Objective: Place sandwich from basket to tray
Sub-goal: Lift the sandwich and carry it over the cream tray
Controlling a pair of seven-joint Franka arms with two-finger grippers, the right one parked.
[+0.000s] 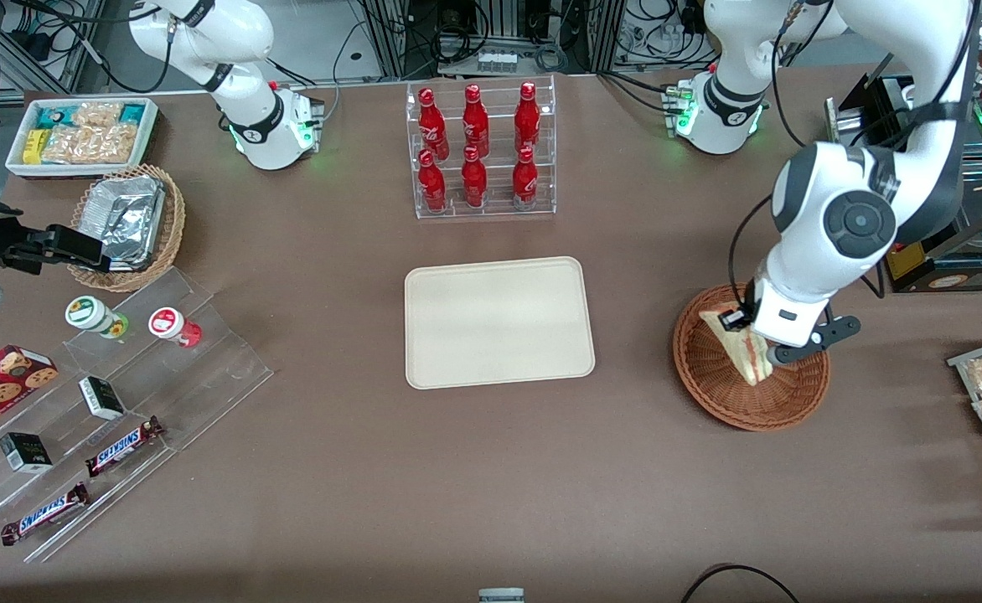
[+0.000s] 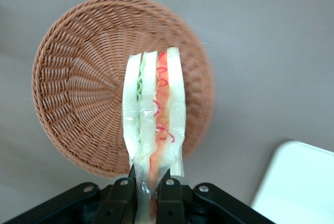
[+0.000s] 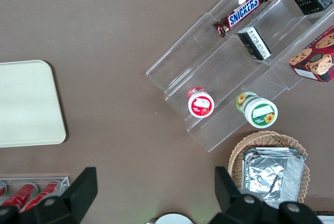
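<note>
Currently the left gripper (image 2: 147, 192) is hanging over the wicker basket (image 1: 713, 381), fingers (image 2: 121, 195) clamping the narrow end of the clear-wrapped sandwich (image 2: 154, 114). Sandwich is hanging clear above the basket in the wrist view, cut edge with red and green filling facing the camera. Cream tray (image 1: 498, 322) is sitting on the brown bench (image 1: 491, 469) beside the basket, toward the parked arm's end, well apart from it.

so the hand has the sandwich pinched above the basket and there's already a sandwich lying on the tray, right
Not quite. The hand does pinch the sandwich above the basket, but the tray has no sandwich on it, as the front view shows.
</note>
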